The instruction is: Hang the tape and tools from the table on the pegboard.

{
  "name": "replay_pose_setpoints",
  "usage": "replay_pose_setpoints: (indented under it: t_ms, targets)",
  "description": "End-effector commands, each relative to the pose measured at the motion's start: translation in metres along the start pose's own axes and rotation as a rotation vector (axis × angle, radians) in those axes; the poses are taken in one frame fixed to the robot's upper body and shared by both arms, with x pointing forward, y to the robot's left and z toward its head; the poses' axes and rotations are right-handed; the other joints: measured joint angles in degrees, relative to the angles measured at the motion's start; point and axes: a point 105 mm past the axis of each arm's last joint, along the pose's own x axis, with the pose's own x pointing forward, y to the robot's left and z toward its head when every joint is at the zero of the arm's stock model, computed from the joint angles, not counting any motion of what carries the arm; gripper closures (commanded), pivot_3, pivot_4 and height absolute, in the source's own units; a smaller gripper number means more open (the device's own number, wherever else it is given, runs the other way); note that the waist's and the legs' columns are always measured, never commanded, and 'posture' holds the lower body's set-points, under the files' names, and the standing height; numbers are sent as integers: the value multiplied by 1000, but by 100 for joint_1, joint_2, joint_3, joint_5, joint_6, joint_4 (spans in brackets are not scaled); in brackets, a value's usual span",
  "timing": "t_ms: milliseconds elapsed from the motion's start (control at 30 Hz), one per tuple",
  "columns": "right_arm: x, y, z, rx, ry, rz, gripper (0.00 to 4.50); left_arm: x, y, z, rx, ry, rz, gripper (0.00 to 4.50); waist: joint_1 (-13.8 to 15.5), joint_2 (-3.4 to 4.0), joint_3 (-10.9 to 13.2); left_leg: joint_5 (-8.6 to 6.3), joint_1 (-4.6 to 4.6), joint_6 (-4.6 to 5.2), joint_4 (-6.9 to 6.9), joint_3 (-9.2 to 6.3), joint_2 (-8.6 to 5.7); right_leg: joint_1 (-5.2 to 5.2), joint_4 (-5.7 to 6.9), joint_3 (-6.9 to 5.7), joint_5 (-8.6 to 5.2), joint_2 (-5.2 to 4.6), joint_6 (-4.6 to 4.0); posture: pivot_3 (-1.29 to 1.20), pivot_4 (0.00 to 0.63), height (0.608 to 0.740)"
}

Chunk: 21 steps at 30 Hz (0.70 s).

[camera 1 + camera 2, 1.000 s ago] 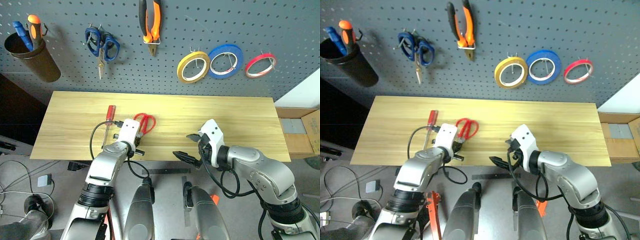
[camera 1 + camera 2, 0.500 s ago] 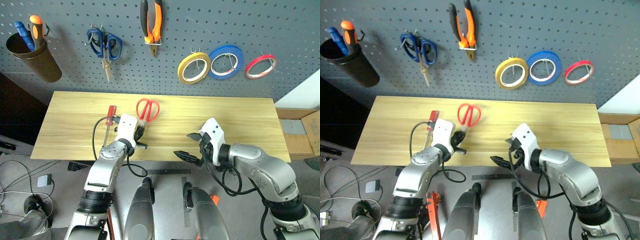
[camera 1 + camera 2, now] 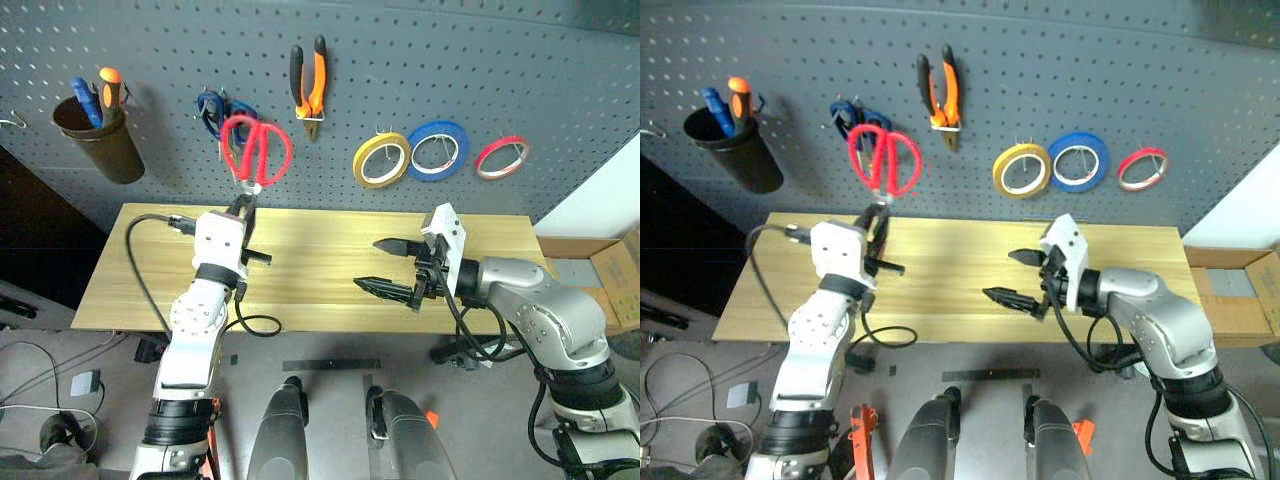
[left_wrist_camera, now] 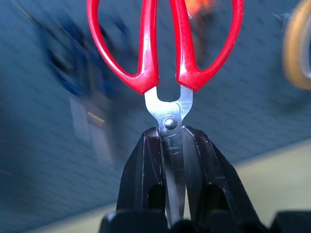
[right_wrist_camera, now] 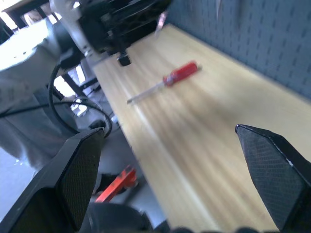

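Already the dark grey pegboard [image 3: 420, 70] carries the orange-and-black pliers [image 3: 308, 85] at 12 o'clock and the thin red tape ring [image 3: 501, 157] at 2 o'clock, while above the plank desk [image 3: 310, 290] the left hand [image 4: 171, 145] is clamped on the steel blades of the red-handled scissors [image 3: 256, 152], loops up, at 10 o'clock before the blue-handled scissors [image 3: 215, 108]. Likely trouble: gripped only below the pivot, the smooth blades may slip or swing, so a loop misses its hook or knocks the blue pair. Meanwhile the right hand [image 3: 392, 265] hangs spread and empty at 4 o'clock, and the slim red-handled screwdriver [image 5: 165, 81] lies on the desk.
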Motion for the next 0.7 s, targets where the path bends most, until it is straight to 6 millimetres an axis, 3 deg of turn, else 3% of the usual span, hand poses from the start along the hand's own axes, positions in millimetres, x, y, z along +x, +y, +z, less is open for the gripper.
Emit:
replay_pose_setpoints:
  t_ms: [33, 133, 300, 400, 600, 700]
  targets:
    - [4, -3, 20, -70, -81, 19, 0, -7, 22, 21, 97, -105, 156, 4264, 18, -1, -23, 0, 9, 0, -1, 1, 2, 6, 1, 0, -1, 1, -1, 167, 196, 740]
    - [9, -7, 29, -96, -114, 12, 0, -3, 36, 21, 116, -107, 237, 4264, 52, 1, -63, 0, 11, -1, -2, -2, 9, 6, 5, -7, 2, 5, -17, 172, 189, 740]
    - [12, -10, 55, -139, -229, -20, 0, 16, 42, 28, 96, -138, 248, 4264, 166, 4, -109, 1, 12, 1, 0, 3, 7, 8, 2, -5, 11, 6, -30, 164, 182, 740]
    - [13, -9, 69, -146, -287, -34, 0, 30, 36, 22, 30, -106, 208, 4264, 168, -2, -138, 5, 12, 8, 2, 6, 5, 13, 1, -4, 15, 3, -25, 156, 180, 740]
    - [16, -6, 70, -156, -289, -31, 0, 42, 4, 13, -78, -66, 30, 4264, 151, -12, -185, 7, 13, 11, 3, 7, 6, 14, 2, -5, 38, 4, -31, 148, 177, 740]
    - [17, -4, 68, -161, -277, -27, 0, 43, 0, 8, -95, -47, 9, 4264, 137, -12, -190, 8, 14, 11, 3, 7, 9, 14, 3, -5, 42, 8, -37, 128, 166, 740]
